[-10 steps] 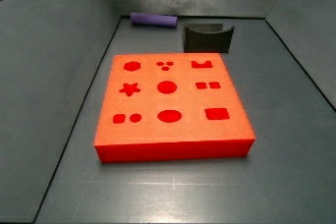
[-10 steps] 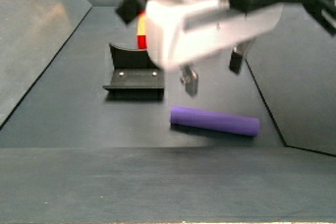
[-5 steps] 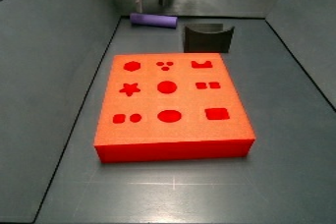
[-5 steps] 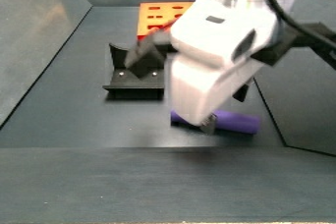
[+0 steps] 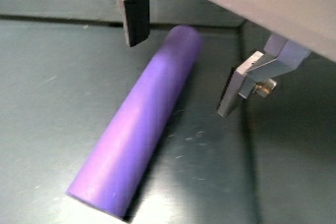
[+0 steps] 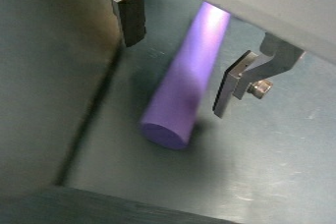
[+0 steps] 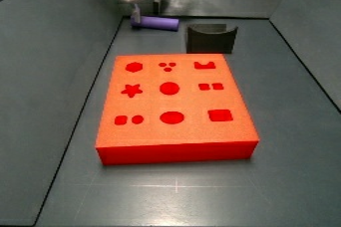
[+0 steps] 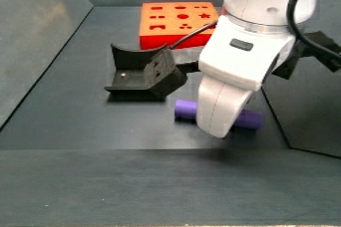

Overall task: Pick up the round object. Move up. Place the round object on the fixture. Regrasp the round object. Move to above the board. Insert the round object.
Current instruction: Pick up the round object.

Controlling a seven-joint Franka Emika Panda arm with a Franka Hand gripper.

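Purple peg [image 5: 147, 120] lies flat, long axis diagonal lower left to upper right in the wrist views; gripper [image 5: 184, 56] wide, straddling it untouched.

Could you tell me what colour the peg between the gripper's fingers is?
Purple peg, clearest in a wrist view.

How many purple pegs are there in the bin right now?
1. The purple peg lies flat on the floor between the open gripper's fingers, beside the fixture, beyond the board's far end. None other shows.
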